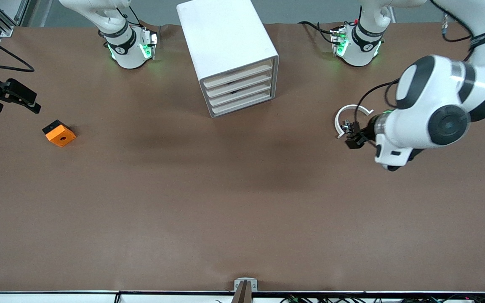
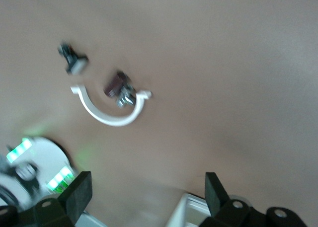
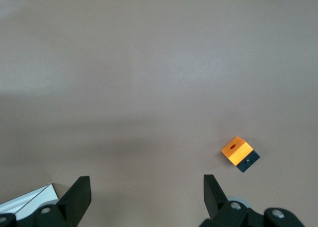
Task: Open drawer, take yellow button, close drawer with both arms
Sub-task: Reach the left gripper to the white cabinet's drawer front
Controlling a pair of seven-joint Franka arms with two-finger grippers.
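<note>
Showing four shut drawers (image 1: 239, 89) in one cabinet (image 1: 221, 38), one orange block (image 1: 59, 133) — two grippers (image 2: 144, 189) (image 3: 144, 187) released.

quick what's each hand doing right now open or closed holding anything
Left hand: open, empty, over the table by the white curved strip.
Right hand: open, empty, over the table by the orange block.

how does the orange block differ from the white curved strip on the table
The orange block is a solid square piece with a hole and a dark side; the white curved strip is a thin open arc with small black clips beside it. The orange block lies toward the right arm's end of the table, the white curved strip toward the left arm's end. Both rest on the brown table.
</note>
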